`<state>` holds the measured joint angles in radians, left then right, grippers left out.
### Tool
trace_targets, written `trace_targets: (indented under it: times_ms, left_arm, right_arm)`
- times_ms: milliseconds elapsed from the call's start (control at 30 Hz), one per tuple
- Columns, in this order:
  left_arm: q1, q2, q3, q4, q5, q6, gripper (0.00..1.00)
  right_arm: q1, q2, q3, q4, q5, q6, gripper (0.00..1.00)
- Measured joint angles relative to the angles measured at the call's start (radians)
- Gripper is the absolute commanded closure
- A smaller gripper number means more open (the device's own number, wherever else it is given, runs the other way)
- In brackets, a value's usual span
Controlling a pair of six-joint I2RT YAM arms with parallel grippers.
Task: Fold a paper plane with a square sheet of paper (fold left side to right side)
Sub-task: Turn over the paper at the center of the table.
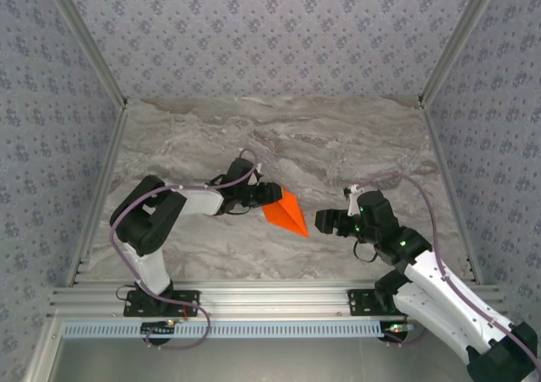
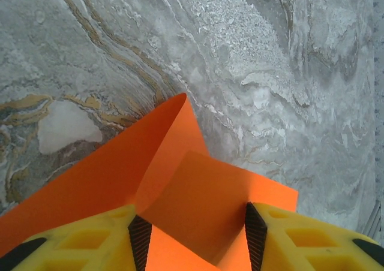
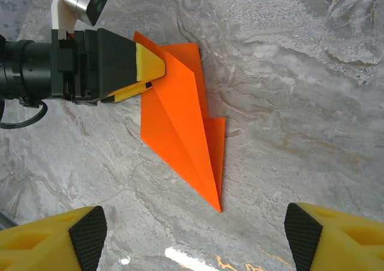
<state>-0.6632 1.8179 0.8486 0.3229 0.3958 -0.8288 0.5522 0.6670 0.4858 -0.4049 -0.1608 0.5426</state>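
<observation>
Left gripper (image 1: 264,199) fingers (image 3: 150,64) are closing on the wide end of the orange paper plane (image 1: 286,213), which lies on the marble table (image 1: 338,137), tip pointing toward the right arm. Right gripper (image 1: 324,221) holds its jaws wide apart near that tip, clear of the paper.

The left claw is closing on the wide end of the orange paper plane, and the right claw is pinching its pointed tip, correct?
Not quite: the right claw is open, apart from the paper plane, as the right wrist view shows. The left claw is closing on the wide end.
</observation>
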Motion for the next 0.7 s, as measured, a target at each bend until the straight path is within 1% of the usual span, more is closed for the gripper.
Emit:
trace_targets:
  times_ms: [133, 333, 400, 533, 600, 700]
  left_arm:
    - [0.003, 0.023, 0.002, 0.043, 0.002, -0.010, 0.70]
    - [0.026, 0.037, 0.002, 0.109, 0.026, -0.019, 0.87]
    - [0.037, 0.036, -0.002, 0.132, 0.034, -0.019, 0.90]
    - [0.056, -0.021, -0.037, 0.148, 0.045, -0.015, 0.95]
    - [0.061, -0.078, -0.056, 0.144, 0.052, -0.006, 0.96]
    - [0.061, -0.195, -0.061, 0.122, 0.066, 0.010, 0.98]
  right_arm:
    - [0.000, 0.000, 0.000, -0.008, 0.001, 0.000, 0.16]
    - [-0.015, 0.000, 0.000, -0.008, -0.030, -0.005, 0.00]
    - [-0.036, 0.000, 0.000, -0.004, -0.067, -0.007, 0.00]
    - [-0.124, 0.000, 0.000, 0.021, -0.195, -0.007, 0.00]
    - [-0.190, 0.000, -0.005, 0.054, -0.276, -0.002, 0.00]
    - [-0.312, 0.000, -0.039, 0.151, -0.419, 0.040, 0.00]
